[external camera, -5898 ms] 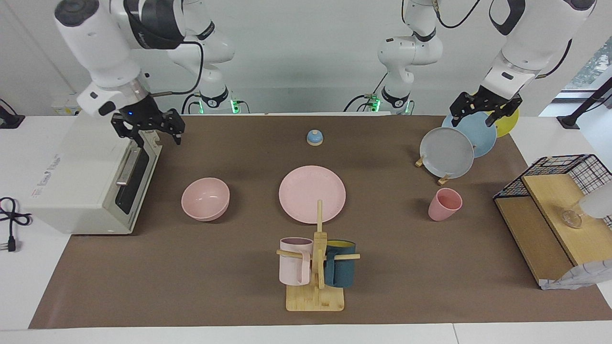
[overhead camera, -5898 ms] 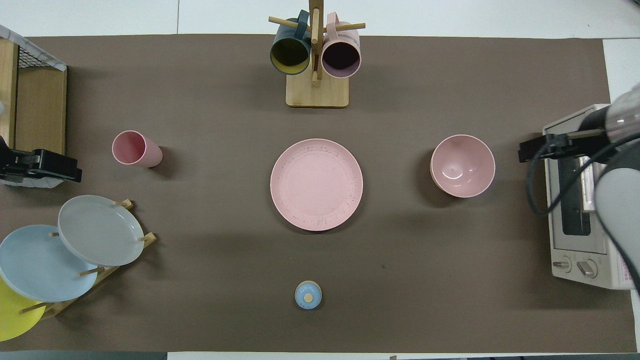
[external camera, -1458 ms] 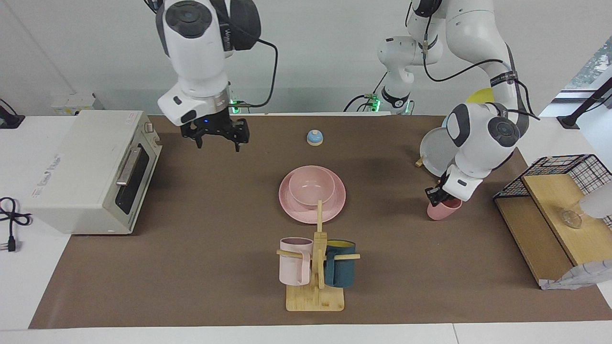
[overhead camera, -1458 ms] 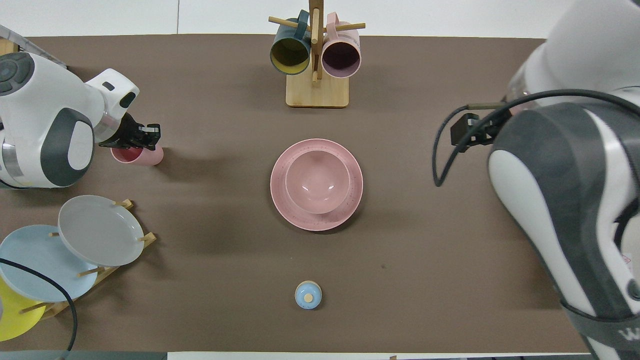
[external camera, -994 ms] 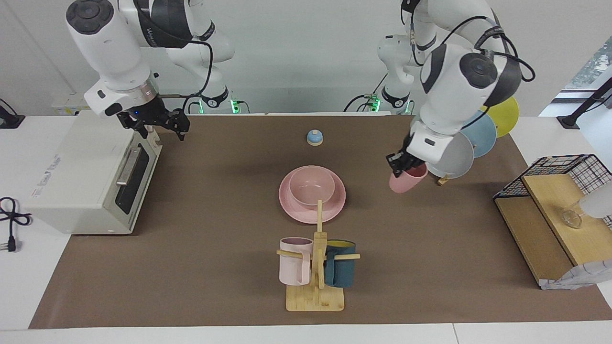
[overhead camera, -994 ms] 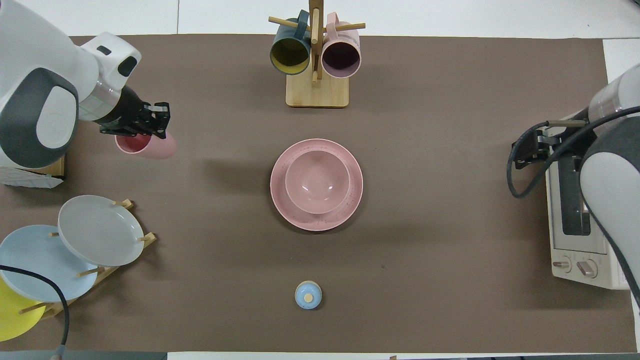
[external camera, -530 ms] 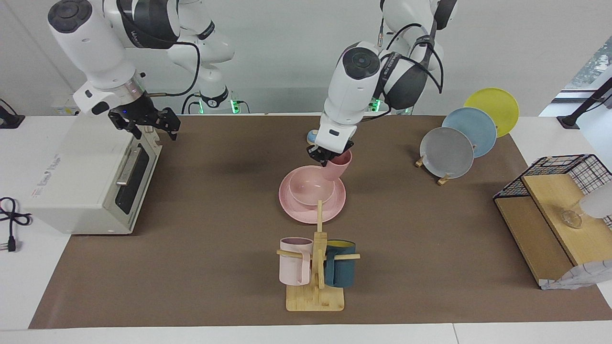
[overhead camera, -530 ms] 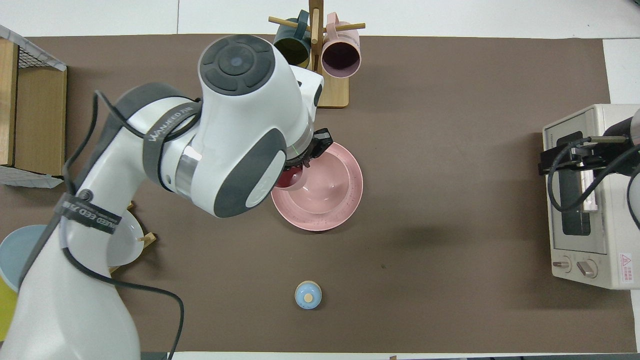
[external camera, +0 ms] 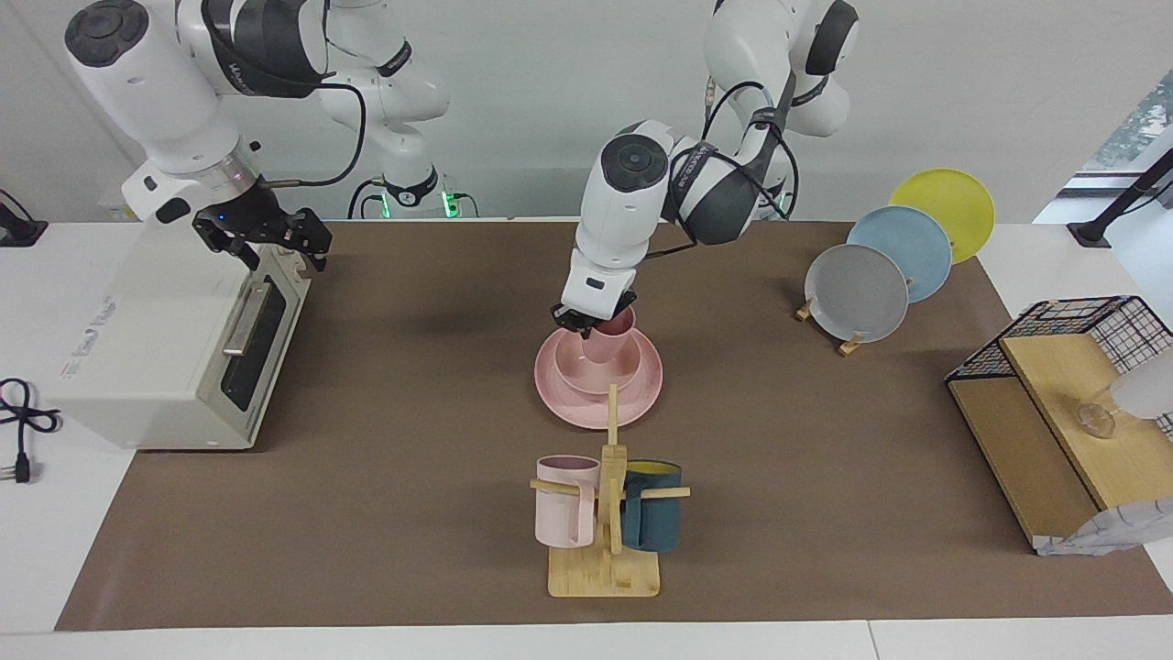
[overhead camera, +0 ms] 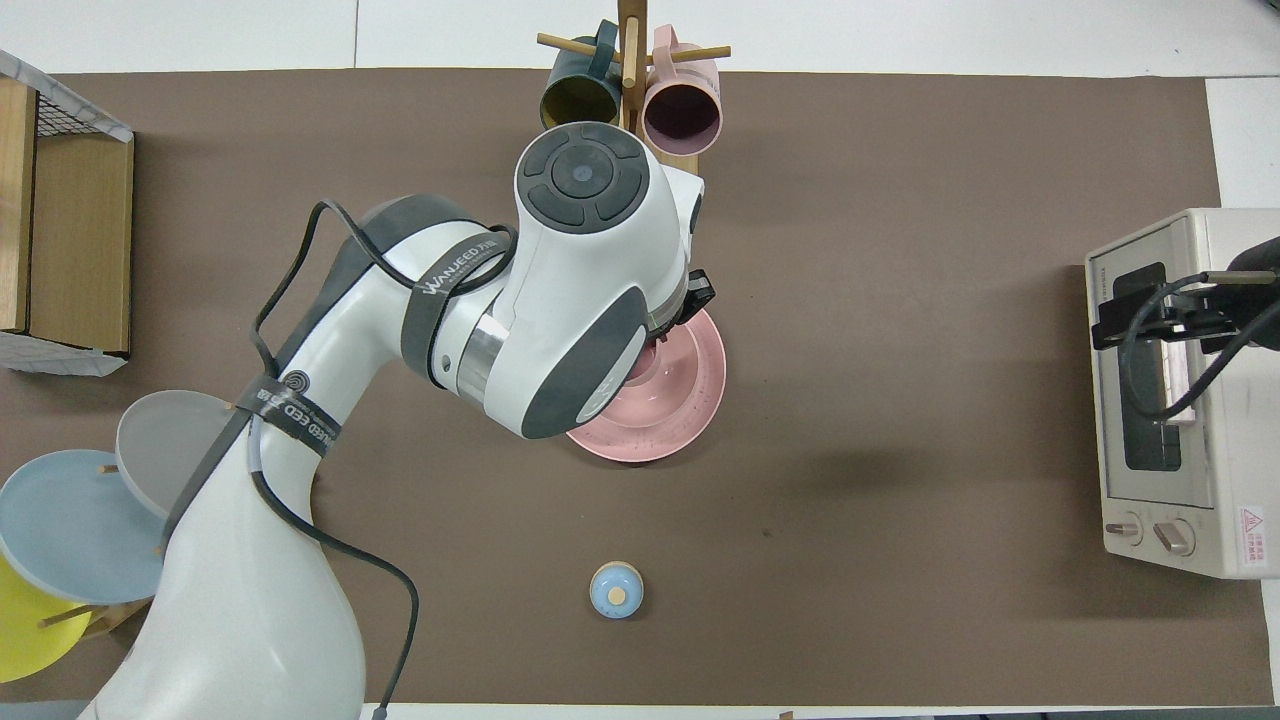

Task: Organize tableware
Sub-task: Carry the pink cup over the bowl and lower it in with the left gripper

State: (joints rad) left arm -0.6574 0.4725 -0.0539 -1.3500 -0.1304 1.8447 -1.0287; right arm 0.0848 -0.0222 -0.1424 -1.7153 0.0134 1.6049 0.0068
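Observation:
The pale-pink plate (external camera: pixel 644 392) lies mid-table with the pink bowl (external camera: pixel 579 370) on it. My left gripper (external camera: pixel 592 320) reaches over them and is shut on the rim of the pink cup (external camera: pixel 612 341), which is in the air above the bowl. In the overhead view the left arm hides the cup and most of the bowl (overhead camera: pixel 668 368); part of the plate (overhead camera: pixel 695 412) shows. My right gripper (external camera: pixel 264 244) is open and empty, in the air over the toaster oven's top front edge, and it also shows in the overhead view (overhead camera: pixel 1125 322).
A toaster oven (external camera: pixel 165 339) stands at the right arm's end. A wooden mug stand (external camera: pixel 607 513) with two mugs is farther from the robots than the plate. A plate rack (external camera: pixel 871 284) and a wire-and-wood shelf (external camera: pixel 1063 412) are at the left arm's end. A blue bell (overhead camera: pixel 616 590) sits nearer the robots.
My left gripper carried the cup from over the plate's edge down toward the bowl. The right gripper drifted slightly toward the oven.

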